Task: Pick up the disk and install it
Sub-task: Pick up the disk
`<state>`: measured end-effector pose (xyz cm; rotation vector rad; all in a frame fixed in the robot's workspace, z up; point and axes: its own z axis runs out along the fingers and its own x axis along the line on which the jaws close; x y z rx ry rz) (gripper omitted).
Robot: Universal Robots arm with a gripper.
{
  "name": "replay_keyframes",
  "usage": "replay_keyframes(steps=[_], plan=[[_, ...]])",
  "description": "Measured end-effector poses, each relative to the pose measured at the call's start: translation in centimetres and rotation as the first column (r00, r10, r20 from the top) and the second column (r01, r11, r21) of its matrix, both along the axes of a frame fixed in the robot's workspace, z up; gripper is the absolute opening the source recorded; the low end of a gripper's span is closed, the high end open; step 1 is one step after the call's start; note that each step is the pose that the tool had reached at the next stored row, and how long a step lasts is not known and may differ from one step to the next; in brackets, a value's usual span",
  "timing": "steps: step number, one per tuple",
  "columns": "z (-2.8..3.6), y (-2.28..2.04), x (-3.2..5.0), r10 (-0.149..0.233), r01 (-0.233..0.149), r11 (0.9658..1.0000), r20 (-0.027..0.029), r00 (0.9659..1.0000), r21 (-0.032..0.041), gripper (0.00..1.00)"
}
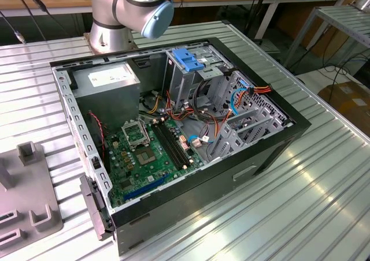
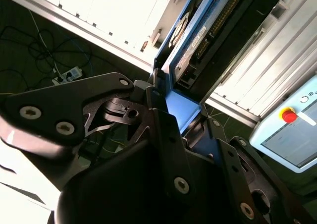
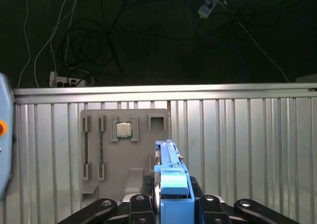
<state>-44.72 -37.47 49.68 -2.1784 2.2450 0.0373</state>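
Note:
In both wrist views my gripper (image 3: pixel 172 202) (image 2: pixel 181 114) is shut on the disk, with a black finger on each side of its blue carrier frame. In the first wrist view the disk (image 3: pixel 171 177) shows edge-on as a narrow blue strip above the ribbed metal table. The second wrist view shows the disk (image 2: pixel 208 28) from its flat side: a dark body with a connector row and a blue rim. The open computer case (image 1: pixel 272 151) lies on the table in the exterior view, with its metal drive cage (image 1: pixel 186 79) at the back.
A grey fixture plate (image 3: pixel 106 157) holding a small square chip (image 3: pixel 123 130) lies on the table beyond the disk. The exterior view shows the arm's base (image 1: pixel 130 10), a grey metal box (image 1: pixel 110 79) and a blue latch (image 1: pixel 189 59). A pendant with a red button (image 2: pixel 289 116) is nearby.

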Motion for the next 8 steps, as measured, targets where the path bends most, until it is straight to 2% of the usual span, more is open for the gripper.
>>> replay_keyframes(steps=[8], plan=[[0.0,0.0,0.78,0.0,0.0,1.0,0.0001,1.0,0.0,0.37]])
